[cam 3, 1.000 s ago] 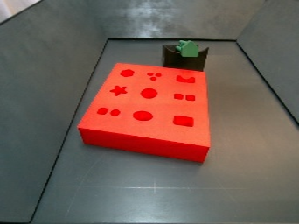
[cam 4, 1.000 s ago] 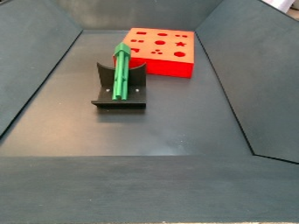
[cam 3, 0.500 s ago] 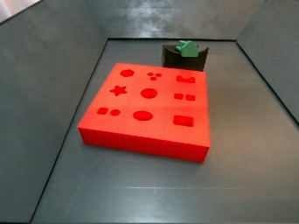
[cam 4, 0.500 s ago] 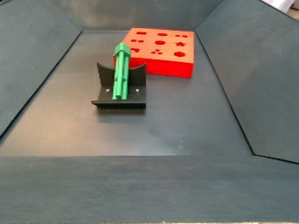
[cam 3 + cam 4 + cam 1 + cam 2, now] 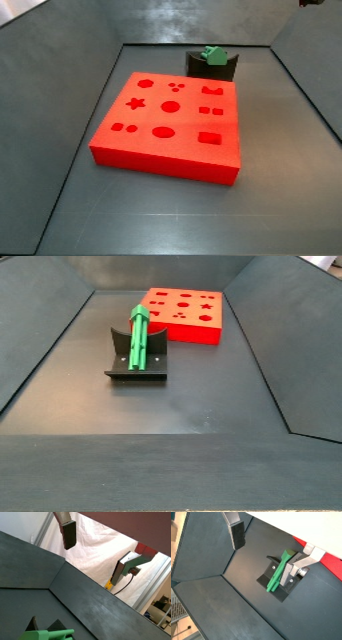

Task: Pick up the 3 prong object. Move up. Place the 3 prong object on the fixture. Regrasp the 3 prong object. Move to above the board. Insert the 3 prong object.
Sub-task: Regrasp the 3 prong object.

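Note:
The green 3 prong object (image 5: pixel 138 338) lies along the sloped face of the dark fixture (image 5: pixel 134 375), beside the red board (image 5: pixel 187 312). In a side view the piece (image 5: pixel 211 55) sits on the fixture (image 5: pixel 214 70) behind the board (image 5: pixel 167 120). My gripper (image 5: pixel 263 556) is open and empty, well above the floor, and only its tip shows at the top edge of one side view. In a wrist view the piece (image 5: pixel 278 574) on the fixture (image 5: pixel 265 579) lies below, near one finger (image 5: pixel 290 574). In a wrist view (image 5: pixel 93 557) only the end of the piece (image 5: pixel 47 634) shows.
Dark sloped walls (image 5: pixel 47 346) ring the grey floor (image 5: pixel 201 396). A strip of the board (image 5: pixel 331 562) shows past the fixture in a wrist view. White cloth (image 5: pixel 93 547) and a black cable (image 5: pixel 109 585) hang beyond the wall.

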Robot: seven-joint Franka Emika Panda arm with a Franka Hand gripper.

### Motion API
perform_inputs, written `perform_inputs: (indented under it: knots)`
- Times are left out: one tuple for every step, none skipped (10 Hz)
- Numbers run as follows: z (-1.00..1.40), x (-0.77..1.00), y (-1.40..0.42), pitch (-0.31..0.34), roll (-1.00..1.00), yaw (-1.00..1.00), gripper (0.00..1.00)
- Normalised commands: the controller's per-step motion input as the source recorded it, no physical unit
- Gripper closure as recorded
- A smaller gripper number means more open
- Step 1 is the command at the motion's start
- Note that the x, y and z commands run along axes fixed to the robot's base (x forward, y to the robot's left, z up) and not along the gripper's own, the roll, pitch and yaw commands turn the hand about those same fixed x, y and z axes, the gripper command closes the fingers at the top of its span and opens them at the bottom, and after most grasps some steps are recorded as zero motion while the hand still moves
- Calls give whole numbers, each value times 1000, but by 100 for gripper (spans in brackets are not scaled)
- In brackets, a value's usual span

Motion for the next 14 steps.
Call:
perform_inputs:
  knots:
    - [-9,104,-56,68,189,234,0]
    - [-13,99,-56,36,173,218,0]
    - [-1000,36,38,21,215,206,0]
    - [-1000,40,38,7,212,174,0]
    - [-1000,48,31,-27,184,146,0]
    - [-1000,55,26,-46,151,123,0]
    - [-1000,60,22,-58,128,109,0]
    - [-1000,72,19,-73,97,76,0]
    - [-1000,81,18,-77,82,56,0]
    - [-1000,91,15,-71,68,31,0]
    - [-1000,95,14,-63,66,19,0]
    - [-1000,109,7,-49,64,4,0]
    - [-1000,118,3,-29,65,-5,0]
    - [-925,122,0,-12,63,-6,0]
